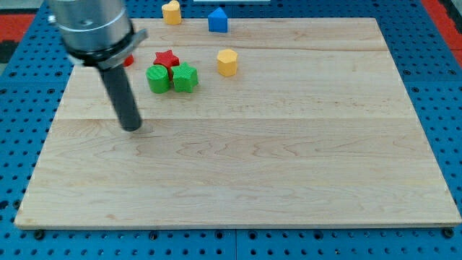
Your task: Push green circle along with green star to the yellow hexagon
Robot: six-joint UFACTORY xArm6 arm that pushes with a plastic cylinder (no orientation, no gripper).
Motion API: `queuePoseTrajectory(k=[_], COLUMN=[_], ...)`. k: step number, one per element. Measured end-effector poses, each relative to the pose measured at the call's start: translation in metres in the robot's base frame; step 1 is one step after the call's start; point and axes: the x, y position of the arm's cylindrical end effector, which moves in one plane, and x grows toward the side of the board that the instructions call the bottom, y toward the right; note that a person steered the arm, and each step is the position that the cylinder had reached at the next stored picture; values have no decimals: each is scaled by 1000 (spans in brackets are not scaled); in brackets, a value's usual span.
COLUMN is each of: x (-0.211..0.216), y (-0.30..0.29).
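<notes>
The green circle (158, 78) and the green star (185, 77) sit side by side and touching near the view's top, left of centre. The yellow hexagon (227, 62) stands a short way to the upper right of the star, apart from it. A red star (167, 58) sits just above the two green blocks, touching them. My tip (132, 128) rests on the board below and left of the green circle, with a gap between them.
A second yellow block (171, 11) and a blue block (217, 19) stand at the board's top edge. A red block (128, 61) is partly hidden behind the rod. The wooden board (289, 159) lies on a blue pegboard table.
</notes>
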Motion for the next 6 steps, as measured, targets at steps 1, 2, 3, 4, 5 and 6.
queuePoseTrajectory(k=[1, 2, 3, 4, 5, 6], x=[-13, -54, -83, -90, -68, -68], y=[-15, 37, 70, 98, 62, 15])
